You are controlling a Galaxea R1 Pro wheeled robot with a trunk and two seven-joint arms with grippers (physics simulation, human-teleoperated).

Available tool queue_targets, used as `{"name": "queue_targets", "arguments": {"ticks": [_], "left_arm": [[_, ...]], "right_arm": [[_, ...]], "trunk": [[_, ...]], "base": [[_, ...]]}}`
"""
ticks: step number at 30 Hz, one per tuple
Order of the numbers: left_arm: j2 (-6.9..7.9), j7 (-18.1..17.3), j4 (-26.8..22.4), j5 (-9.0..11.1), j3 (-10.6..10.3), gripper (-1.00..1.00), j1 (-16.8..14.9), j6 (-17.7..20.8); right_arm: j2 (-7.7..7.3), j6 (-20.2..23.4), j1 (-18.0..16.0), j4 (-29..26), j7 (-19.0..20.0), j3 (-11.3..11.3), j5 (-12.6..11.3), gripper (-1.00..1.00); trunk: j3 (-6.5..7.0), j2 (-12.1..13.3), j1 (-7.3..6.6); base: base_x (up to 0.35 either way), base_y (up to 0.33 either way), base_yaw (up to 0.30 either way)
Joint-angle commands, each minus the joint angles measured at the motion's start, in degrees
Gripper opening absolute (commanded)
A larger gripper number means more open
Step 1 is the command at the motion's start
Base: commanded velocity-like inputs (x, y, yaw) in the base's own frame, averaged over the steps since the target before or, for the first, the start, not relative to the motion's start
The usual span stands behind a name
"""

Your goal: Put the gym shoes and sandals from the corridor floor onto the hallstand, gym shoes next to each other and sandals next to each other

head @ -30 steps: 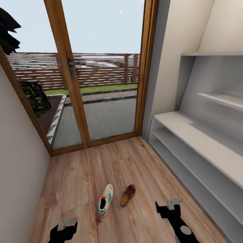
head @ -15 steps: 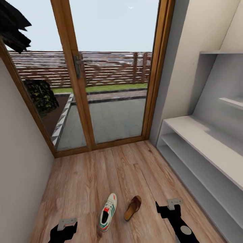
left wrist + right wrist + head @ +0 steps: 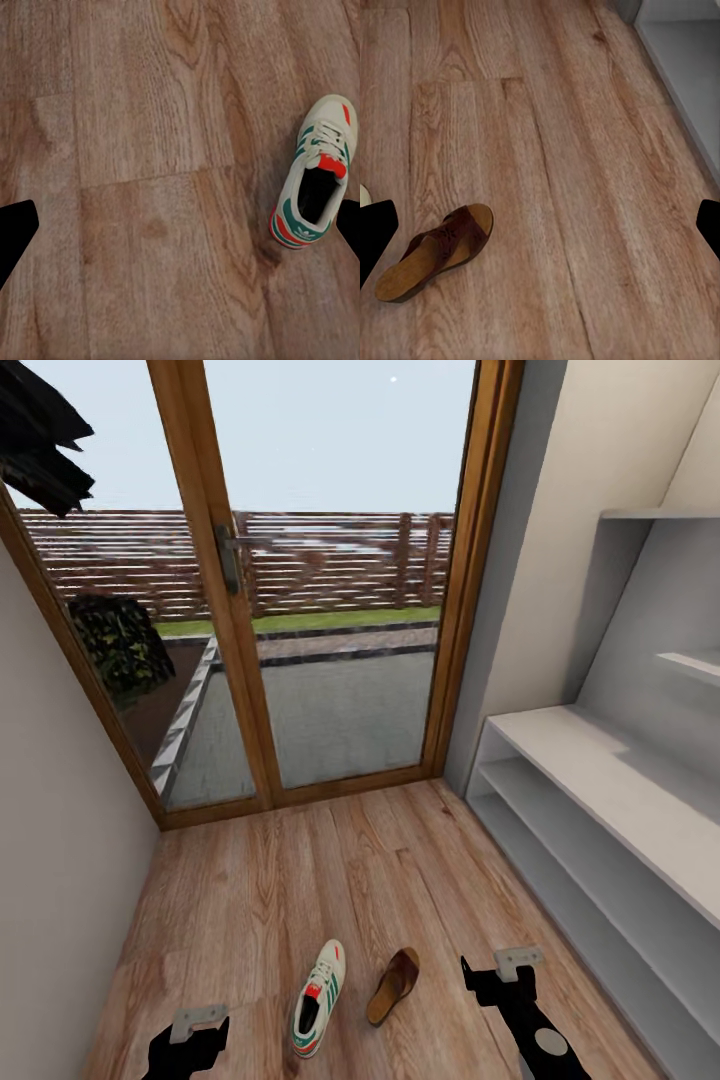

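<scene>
One cream-white gym shoe (image 3: 320,1000) with green stripes lies on the wood-plank corridor floor (image 3: 260,890), toe pointing toward the glass door. One brown sandal (image 3: 393,985) lies just to its right, apart from it. The other gym shoe and the other sandal are out of view. The white hallstand (image 3: 600,780) runs along the right wall, its shelves bare. My left gripper (image 3: 190,1032) hangs open over the floor left of the gym shoe (image 3: 315,184). Right of the sandal (image 3: 435,251), my right gripper (image 3: 502,972) is open and holds nothing.
A wooden-framed glass door (image 3: 300,580) closes the far end of the corridor, with a yard and fence behind it. A plain wall (image 3: 60,840) bounds the left side. The hallstand's corner (image 3: 682,52) edges into the right wrist view.
The whole picture has shifted, so the camera has moved: the door and hallstand sit further right, the shoe and sandal lower. Both arms keep their place in the picture.
</scene>
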Motion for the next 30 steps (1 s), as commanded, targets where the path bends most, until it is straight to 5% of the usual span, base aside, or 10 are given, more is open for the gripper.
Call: {"name": "queue_targets", "arguments": {"ticks": [1, 30], "left_arm": [[-0.02, 0.0, 0.1, -0.4, 0.3, 1.0, 0.0, -0.2], [-0.1, -0.1, 0.1, -0.4, 0.3, 1.0, 0.0, -0.2]], "right_arm": [[-0.02, -0.1, 0.0, 0.0, 0.0, 0.0, 0.5, 1.0], [-0.02, -0.1, -0.1, 0.1, 0.0, 0.2, 0.5, 1.0]], "trunk": [[-0.04, 0.0, -0.01], [-0.05, 0.0, -0.01]], "base": [[0.004, -0.001, 0.001], [0.076, 0.012, 0.0]]}}
